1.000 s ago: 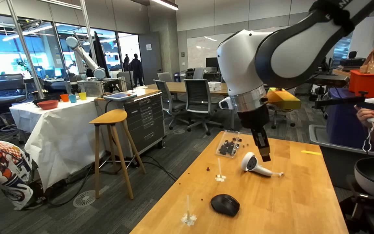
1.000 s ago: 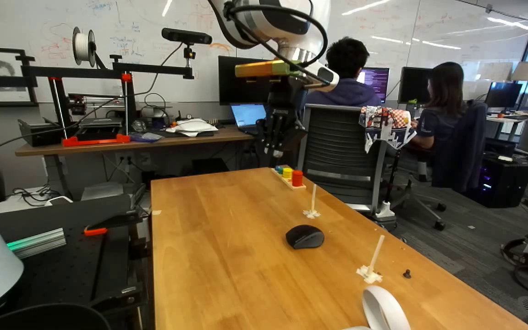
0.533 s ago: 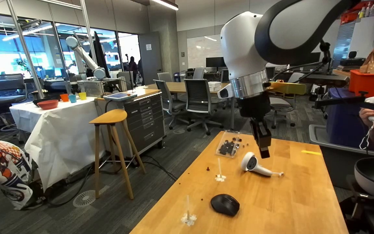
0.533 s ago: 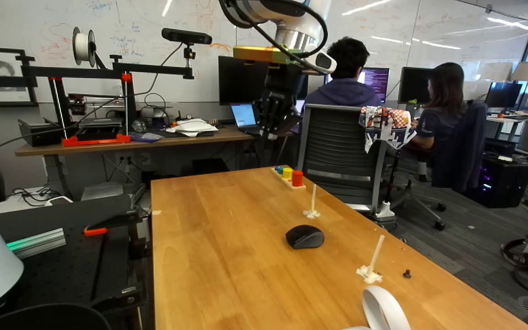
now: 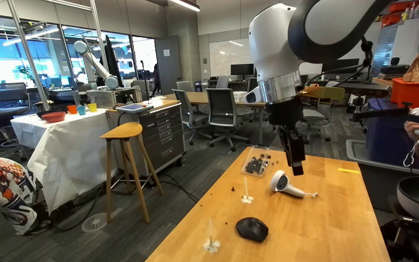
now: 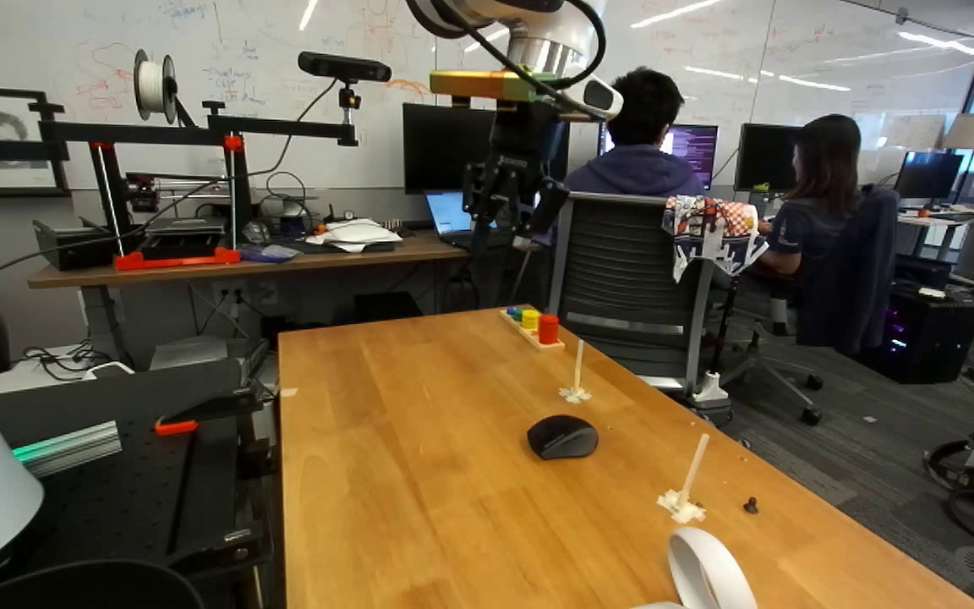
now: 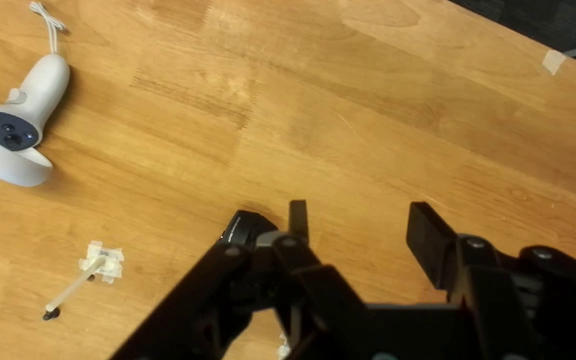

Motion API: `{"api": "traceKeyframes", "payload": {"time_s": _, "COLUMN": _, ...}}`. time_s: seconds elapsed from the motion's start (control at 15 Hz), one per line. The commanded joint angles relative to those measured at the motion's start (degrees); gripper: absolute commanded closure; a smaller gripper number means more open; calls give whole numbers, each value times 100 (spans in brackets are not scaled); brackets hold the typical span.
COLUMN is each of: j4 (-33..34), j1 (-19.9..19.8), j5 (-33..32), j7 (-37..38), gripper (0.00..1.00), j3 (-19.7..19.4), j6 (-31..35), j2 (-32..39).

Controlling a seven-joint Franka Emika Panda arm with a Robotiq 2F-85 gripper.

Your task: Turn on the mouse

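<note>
black plastic with a matte finish covers the low-domed, oval computer mouse [image 5: 252, 230], which sits dome up on the light brown wooden table [image 5: 326, 218], near a thin off-white stick [image 6: 578, 365] taped upright to the wood. it should be light, with a stiff shell that won't give under a squeeze and won't break easily either; the curved back is the awkward part, since a grip high on it would likely skid upwards, and a sideways nudge could send the whole thing sliding over the smooth wood. best hold, i'd judge, is low across its two long flanks, where the sides look steeper, keeping pressure off the top so no button gets clicked. any power switch is out of sight, probably underneath, so the grip may have to last through tipping it over. the black two-fingered gripper [image 7: 360, 235] hangs well above the table, apart from the mouse, its fingers [image 7: 428, 245] partly open with nothing between them; in the wrist view one finger hides part of the mouse, so lining up may lean on both exterior views.
</note>
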Motion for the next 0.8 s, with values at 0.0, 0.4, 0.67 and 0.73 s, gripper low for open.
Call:
{"api": "traceKeyframes", "payload": {"time_s": 0.0, "j4": -56, "j1": -80, "j5": 90, "j7": -93, "gripper": 15, "j3": 84, "j6": -66, "j2": -192}}
{"api": "traceKeyframes", "payload": {"time_s": 0.4, "j4": -26, "j1": -83, "j5": 105, "j7": -132, "gripper": 0, "j3": 83, "j6": -171, "j2": -169}}
{"api": "traceKeyframes", "payload": {"time_s": 0.67, "j4": 5, "j1": -128, "j5": 240, "j7": -223, "gripper": 0, "j3": 64, "j6": -457, "j2": -172}}
{"api": "traceKeyframes", "payload": {"time_s": 0.73, "j4": 9, "j1": -139, "j5": 246, "j7": -220, "gripper": 0, "j3": 52, "j6": -560, "j2": -174}}
